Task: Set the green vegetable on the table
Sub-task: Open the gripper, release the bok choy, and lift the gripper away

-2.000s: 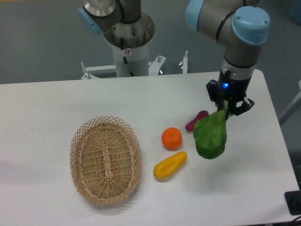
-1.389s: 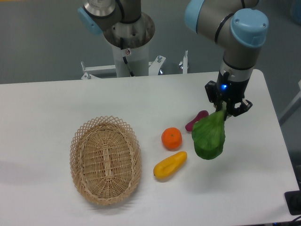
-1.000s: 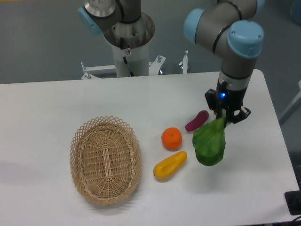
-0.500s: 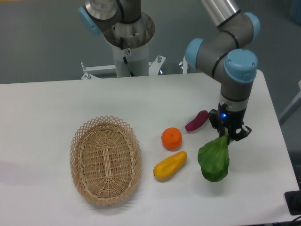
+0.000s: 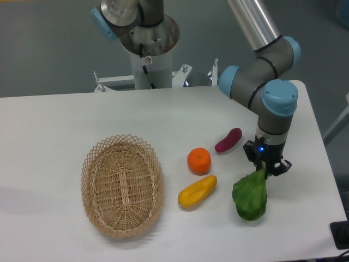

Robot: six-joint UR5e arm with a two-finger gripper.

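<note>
Now the gripper (image 5: 266,168) pinches the stem end of the vegetable (image 5: 250,196), whose dark leaf hangs down to the table (image 5: 65,120) near its right edge, right of the yellow piece (image 5: 197,190). An orange (image 5: 199,160), a purple piece (image 5: 228,140) and a basket (image 5: 122,185) lie to the left.

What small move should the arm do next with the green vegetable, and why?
Probably open the fingers and release. The gripper holds the green vegetable by its stem end, and the leaf seems to lie on bare table, apart from the yellow piece.
</note>
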